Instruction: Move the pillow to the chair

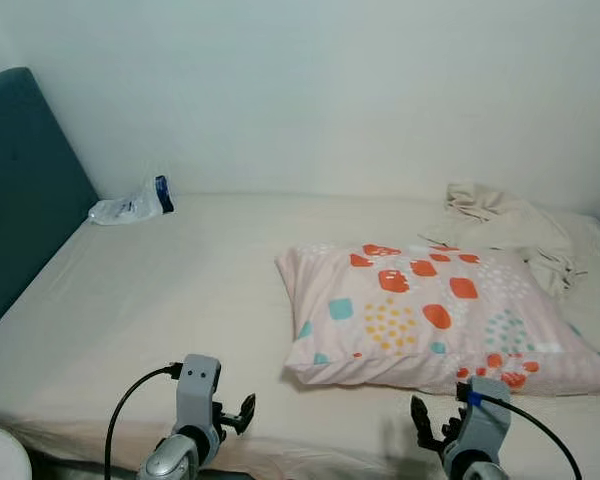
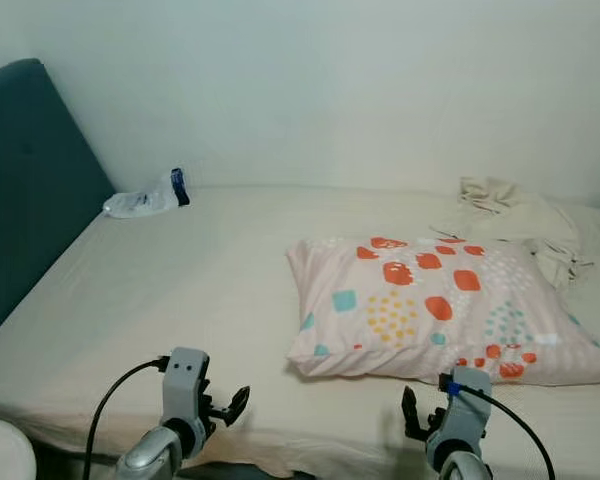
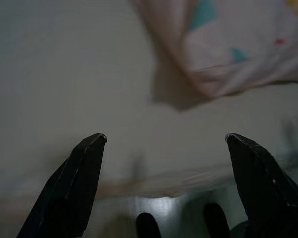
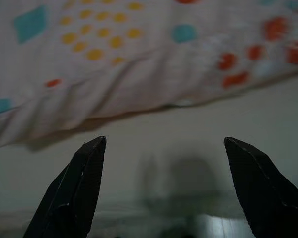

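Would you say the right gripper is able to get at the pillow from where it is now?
Probably yes. The right gripper is open and hangs just short of the pillow, facing its near edge, with bare bed sheet between them. The crumpled cloth lies behind the pillow, out of the way.

Cream-sheeted bed (image 1: 160,300) against a plain white wall (image 1: 330,90); teal headboard (image 1: 20,180) on the left.

our arms: silver, rounded | wrists: grey boxy blocks with small dark screws | cables: black, looping from each wrist; blue tab at the right one | left tool (image 1: 242,410), right tool (image 1: 423,425): black, two long pointed fingers each
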Available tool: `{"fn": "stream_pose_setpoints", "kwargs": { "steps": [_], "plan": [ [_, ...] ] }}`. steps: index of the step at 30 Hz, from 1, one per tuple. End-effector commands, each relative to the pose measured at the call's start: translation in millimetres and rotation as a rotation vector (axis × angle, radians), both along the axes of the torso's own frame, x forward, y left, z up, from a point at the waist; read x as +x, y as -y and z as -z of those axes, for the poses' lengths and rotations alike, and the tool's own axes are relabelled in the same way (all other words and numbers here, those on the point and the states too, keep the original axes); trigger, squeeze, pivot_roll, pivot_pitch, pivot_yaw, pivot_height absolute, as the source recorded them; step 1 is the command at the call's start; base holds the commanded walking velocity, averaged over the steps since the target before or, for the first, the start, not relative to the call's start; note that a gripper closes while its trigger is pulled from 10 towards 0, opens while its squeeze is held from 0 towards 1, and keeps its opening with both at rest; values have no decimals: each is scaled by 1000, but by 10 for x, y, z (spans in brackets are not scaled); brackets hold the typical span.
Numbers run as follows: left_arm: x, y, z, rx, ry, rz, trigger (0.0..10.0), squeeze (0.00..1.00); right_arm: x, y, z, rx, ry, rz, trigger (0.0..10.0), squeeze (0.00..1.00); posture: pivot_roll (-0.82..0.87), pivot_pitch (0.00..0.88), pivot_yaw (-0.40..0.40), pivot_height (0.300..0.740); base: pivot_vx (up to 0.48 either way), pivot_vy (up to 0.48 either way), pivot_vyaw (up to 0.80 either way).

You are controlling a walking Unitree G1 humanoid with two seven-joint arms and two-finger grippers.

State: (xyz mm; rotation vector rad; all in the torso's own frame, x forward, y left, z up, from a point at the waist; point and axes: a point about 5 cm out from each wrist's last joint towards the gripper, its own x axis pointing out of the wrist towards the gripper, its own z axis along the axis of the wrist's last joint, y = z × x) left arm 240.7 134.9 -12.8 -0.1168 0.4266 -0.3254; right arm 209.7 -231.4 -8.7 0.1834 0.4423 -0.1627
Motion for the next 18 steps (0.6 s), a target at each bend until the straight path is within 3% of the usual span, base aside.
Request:
{"fn": "stream_pose_setpoints", "kwargs": {
  "steps": [1,3,8,18],
  "plan": [
    [11,-23,-12,15,3,11,10000,0,-57,-13,64,15,-36,12,10000,0,-148,59,77,740,0,0,-756],
    [10,-21,-12,16,3,12,10000,0,-57,-8,61,17,-30,20,10000,0,-148,59,76,740,0,0,-666],
    [9,-21,-13,21,3,14,10000,0,-54,-6,59,16,-30,18,10000,0,-148,60,76,740,0,0,0],
    [-2,-14,-5,30,-3,19,10000,0,-63,-7,57,18,-31,20,10000,0,-150,62,76,740,0,-425,0]
  ]
}}
